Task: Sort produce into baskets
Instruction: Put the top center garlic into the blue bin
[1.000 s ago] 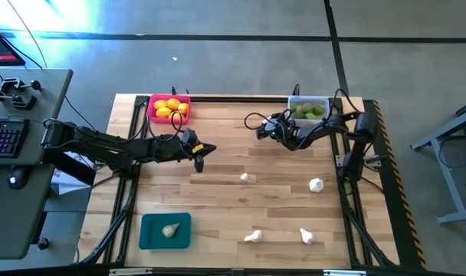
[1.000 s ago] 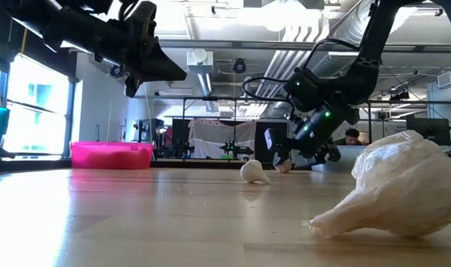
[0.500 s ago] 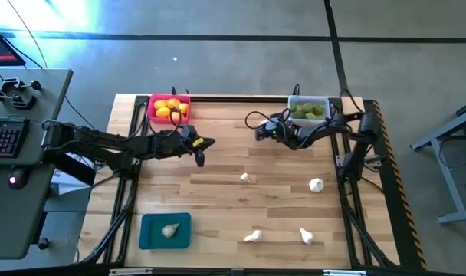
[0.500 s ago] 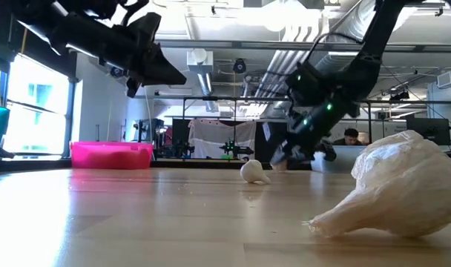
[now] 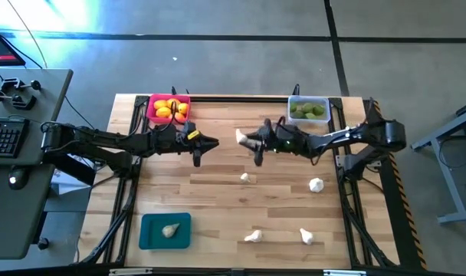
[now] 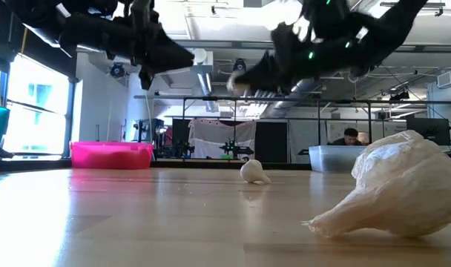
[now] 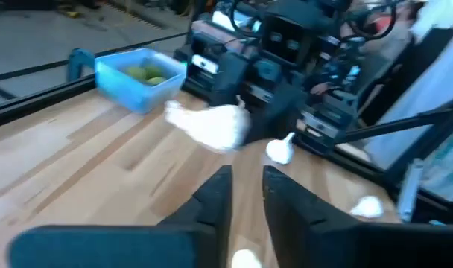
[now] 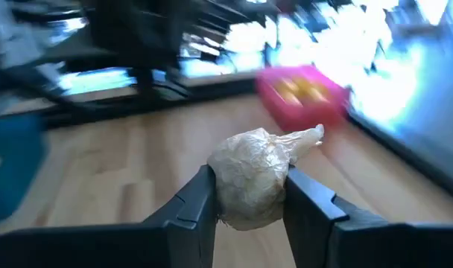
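Right gripper [image 5: 246, 138] sat over the middle of the far half of my table, its fingers [image 8: 193, 205] clamped on a garlic bulb [image 8: 254, 177] and holding it up off the wood. From its wrist camera I saw the bulb wedged between both fingers, papery tip pointing toward the pink basket [image 8: 305, 95] beyond.

My left gripper [image 5: 200, 157] hung close by, just in front of the pink basket [image 5: 169, 108], facing the right one across a short gap. Its fingers [image 7: 215, 197] stood a narrow slit apart with nothing between them.

I counted the baskets from above. The pink one, at the far left corner, held several yellow-orange lemons [image 5: 170, 108]. The clear basket [image 5: 308, 110], at the far right, held green limes [image 5: 309, 110]. The teal basket [image 5: 165, 231], near the front left, held a single garlic bulb [image 5: 170, 229].

Four more garlic bulbs lay loose on the table [image 5: 218, 199]: one small bulb [image 5: 245, 178] near the centre, one [image 5: 316, 184] toward the right edge, and two near the front, one [image 5: 253, 236] left of the other [image 5: 306, 236]. In the low view one bulb [image 6: 389, 185] lay very close to the camera.
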Robot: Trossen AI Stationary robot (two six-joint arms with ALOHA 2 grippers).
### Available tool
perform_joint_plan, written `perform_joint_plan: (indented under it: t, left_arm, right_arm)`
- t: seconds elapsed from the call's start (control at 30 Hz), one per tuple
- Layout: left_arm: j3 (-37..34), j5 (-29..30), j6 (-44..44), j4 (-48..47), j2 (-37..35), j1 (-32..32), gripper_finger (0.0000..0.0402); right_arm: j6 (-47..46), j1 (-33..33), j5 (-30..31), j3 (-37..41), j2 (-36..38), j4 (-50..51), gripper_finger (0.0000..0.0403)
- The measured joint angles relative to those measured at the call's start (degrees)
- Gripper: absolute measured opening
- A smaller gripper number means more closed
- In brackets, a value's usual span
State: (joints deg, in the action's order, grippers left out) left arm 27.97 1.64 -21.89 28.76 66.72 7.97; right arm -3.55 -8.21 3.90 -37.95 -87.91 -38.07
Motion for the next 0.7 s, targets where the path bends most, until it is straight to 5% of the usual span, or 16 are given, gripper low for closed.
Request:
perform_joint_plan:
  t: [0.33, 0.7]
  left_arm:
    - [0.08, -10.65, -6.99, 10.03, 2.46, 1.13, 0.0158]
    - [5.78, -13.28, -8.06, 14.81, 10.72, 1.03, 0.0168]
  right_arm:
    - [12.44, 8.78, -0.33, -2.94, 1.44, -3.32, 0.0108]
    - [16.28, 10.62, -0.19, -6.36, 1.44, 1.01, 0.0108]
